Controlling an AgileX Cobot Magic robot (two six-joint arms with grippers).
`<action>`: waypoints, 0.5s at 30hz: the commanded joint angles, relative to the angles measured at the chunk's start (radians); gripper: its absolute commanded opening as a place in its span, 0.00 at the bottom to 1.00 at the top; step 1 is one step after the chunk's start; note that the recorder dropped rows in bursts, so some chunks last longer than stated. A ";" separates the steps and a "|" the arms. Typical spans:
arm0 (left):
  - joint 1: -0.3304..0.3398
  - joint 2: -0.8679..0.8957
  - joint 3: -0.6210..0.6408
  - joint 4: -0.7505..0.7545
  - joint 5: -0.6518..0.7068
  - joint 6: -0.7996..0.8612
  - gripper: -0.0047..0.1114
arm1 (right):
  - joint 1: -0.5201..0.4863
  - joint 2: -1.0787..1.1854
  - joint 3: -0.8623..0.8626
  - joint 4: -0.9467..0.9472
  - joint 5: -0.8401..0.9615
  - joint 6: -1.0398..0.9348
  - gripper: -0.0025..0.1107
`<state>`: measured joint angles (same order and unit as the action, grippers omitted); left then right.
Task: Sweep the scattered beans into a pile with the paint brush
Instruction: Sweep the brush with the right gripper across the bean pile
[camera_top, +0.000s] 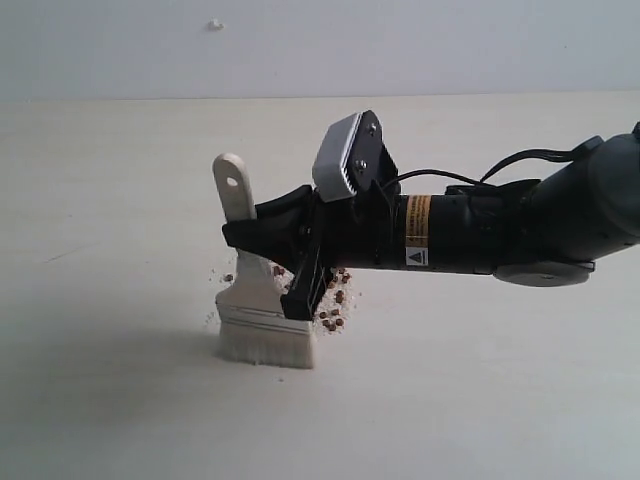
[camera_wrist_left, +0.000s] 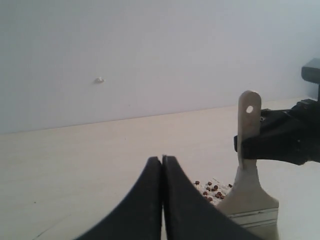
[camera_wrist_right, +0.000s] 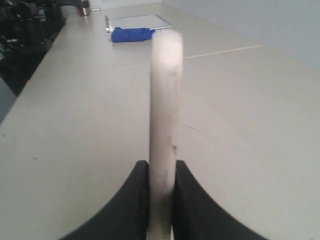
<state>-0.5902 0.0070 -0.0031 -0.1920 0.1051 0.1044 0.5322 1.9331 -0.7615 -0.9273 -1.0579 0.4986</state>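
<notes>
The paint brush (camera_top: 252, 300) stands nearly upright on the pale table, bristles down, its wooden handle with a hole pointing up. My right gripper (camera_top: 250, 232) is shut on the handle (camera_wrist_right: 165, 100) from the right. Reddish-brown beans (camera_top: 335, 305) lie scattered among pale crumbs just behind and right of the brush head. In the left wrist view the beans (camera_wrist_left: 212, 190) show beside the paint brush (camera_wrist_left: 248, 165). My left gripper (camera_wrist_left: 162, 160) is shut on nothing, a little way from the brush; it does not show in the exterior view.
A blue cloth (camera_wrist_right: 131, 34) and a flat grey tray (camera_wrist_right: 137, 21) lie far along the table. Dark equipment (camera_wrist_right: 30, 30) lines one table edge. A small white speck (camera_top: 214, 25) marks the wall behind.
</notes>
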 joint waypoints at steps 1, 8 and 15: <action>0.001 -0.007 0.003 0.002 -0.001 -0.004 0.04 | -0.005 0.000 -0.025 0.084 0.054 -0.059 0.02; 0.001 -0.007 0.003 0.002 -0.001 -0.004 0.04 | -0.005 0.000 -0.110 0.060 0.086 -0.001 0.02; 0.001 -0.007 0.003 0.002 -0.001 -0.004 0.04 | -0.005 -0.024 -0.127 0.031 0.084 0.055 0.02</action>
<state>-0.5902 0.0070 -0.0031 -0.1920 0.1051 0.1044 0.5322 1.9331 -0.8828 -0.8899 -0.9645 0.5300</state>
